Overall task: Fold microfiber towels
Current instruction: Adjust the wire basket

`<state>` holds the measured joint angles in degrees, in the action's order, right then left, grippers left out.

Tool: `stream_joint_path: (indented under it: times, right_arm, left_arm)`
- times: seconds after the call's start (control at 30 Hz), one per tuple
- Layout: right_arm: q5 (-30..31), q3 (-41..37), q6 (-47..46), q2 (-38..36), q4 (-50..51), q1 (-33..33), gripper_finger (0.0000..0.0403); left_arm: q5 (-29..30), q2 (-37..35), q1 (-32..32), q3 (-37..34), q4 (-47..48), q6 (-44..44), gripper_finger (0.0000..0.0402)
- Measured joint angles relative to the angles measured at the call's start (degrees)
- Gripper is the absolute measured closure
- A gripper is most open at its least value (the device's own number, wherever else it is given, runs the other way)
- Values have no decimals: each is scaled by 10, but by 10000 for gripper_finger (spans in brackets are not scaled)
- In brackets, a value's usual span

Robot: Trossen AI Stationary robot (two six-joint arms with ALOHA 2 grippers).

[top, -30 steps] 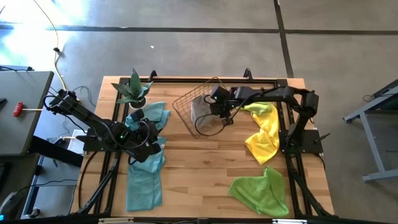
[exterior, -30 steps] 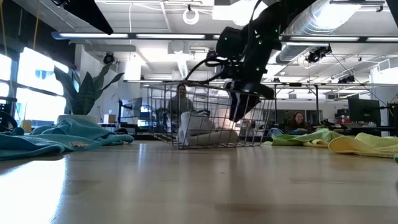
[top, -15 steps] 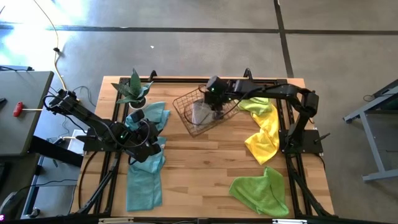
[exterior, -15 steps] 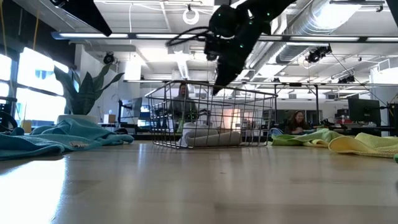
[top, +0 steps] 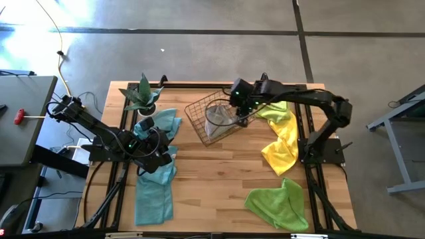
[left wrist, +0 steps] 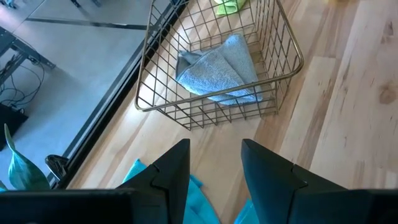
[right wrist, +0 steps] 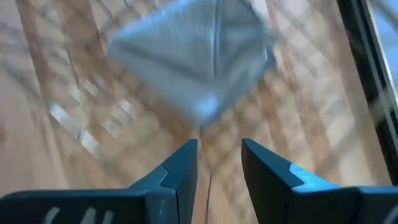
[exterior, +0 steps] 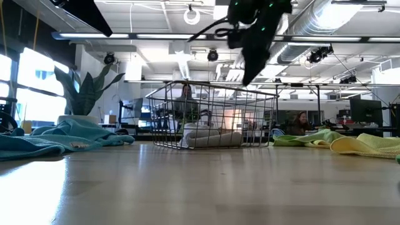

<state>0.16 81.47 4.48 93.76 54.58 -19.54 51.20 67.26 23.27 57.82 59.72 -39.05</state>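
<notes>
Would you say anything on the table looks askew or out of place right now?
Yes: the wire basket sits at an angle to the table's edges, with a grey towel folded inside. The yellow towel lies crumpled and unfolded beside it.

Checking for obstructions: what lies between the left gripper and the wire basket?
Bare wood only. In the left wrist view, the tabletop runs unbroken from the left gripper to the basket, which holds a folded grey towel.
</notes>
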Motion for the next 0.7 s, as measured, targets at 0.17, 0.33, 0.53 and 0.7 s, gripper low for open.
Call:
stream_joint_path:
  times: [0.17,0.33,0.53,0.7]
  right_arm:
    - [11,-58,-128,-54,81,31,284]
    - [5,-180,-181,-98,-23,66,284]
    - [-147,-303,-175,-97,-341,111,284]
    - [-107,-351,-147,-51,-543,141,284]
  left_arm:
    - [0,0,0,0,0,1,268]
    - [2,0,0,0,0,15,268]
    - [-1,0,0,0,0,9,268]
    - [-17,0,0,0,0,2,268]
